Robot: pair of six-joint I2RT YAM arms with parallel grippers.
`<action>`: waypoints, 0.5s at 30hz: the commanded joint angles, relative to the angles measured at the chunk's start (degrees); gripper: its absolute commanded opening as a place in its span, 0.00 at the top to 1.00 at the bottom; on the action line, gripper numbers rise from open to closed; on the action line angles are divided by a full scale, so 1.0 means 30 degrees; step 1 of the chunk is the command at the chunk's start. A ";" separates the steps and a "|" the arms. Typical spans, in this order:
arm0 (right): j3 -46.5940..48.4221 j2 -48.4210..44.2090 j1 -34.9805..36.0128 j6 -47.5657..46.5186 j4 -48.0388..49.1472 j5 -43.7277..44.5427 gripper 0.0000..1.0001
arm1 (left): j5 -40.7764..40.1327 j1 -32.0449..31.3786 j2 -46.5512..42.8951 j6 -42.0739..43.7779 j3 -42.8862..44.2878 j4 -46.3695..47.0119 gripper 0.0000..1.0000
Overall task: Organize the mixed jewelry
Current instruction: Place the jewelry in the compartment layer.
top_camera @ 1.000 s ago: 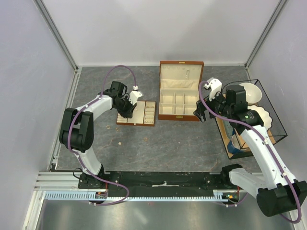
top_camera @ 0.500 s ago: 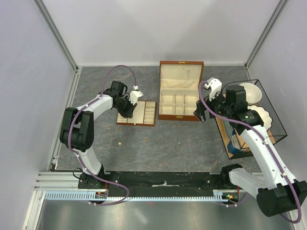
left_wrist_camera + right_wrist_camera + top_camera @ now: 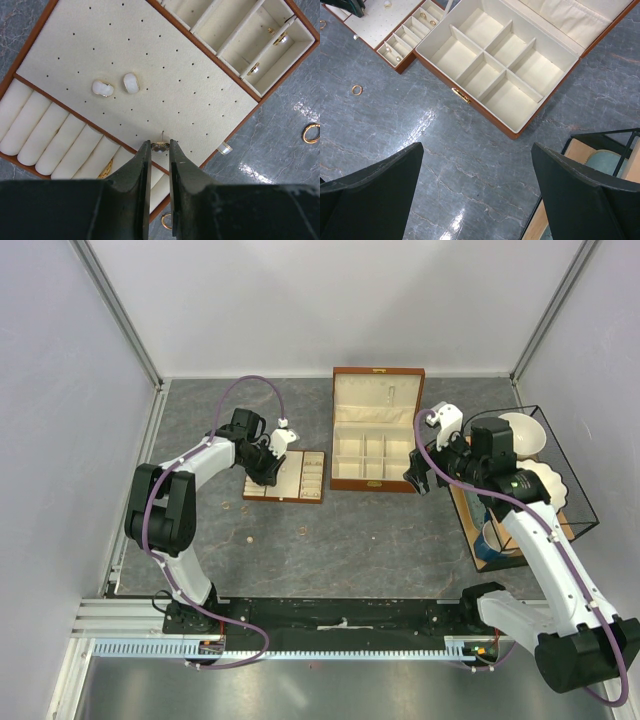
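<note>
Change: almost none over the last second in the top view; both arms keep their pose and the loose gold rings lie where they lay on the table (image 3: 380,540)
Meaning: I judge the left arm paused while seating one piece, with the mixed jewelry (image 3: 131,83) only partly sorted
Left gripper (image 3: 160,143): fingers nearly together, pinching a small gold stud (image 3: 160,147) at their tips (the hold looks light)
Stud position: over the near edge of the pierced pad of the tray (image 3: 150,75), below and right of two white earrings (image 3: 102,88)
Right gripper (image 3: 476,146): fingers wide apart, holding nothing, over bare table before the wooden box (image 3: 461,96)
Left to gather: several rings and small pieces, some close to the left gripper
</note>
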 commanded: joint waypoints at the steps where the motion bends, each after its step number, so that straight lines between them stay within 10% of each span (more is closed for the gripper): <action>1: 0.0063 -0.0428 0.0004 0.0012 0.0465 -0.0232 0.02 | 0.0095 -0.0102 0.0118 -0.0220 0.0196 0.0123 0.82; 15: 0.0122 -0.0253 0.0004 0.0041 0.0435 -0.0349 0.02 | 0.0564 0.0162 -0.1024 -0.0249 -0.0273 0.0446 0.87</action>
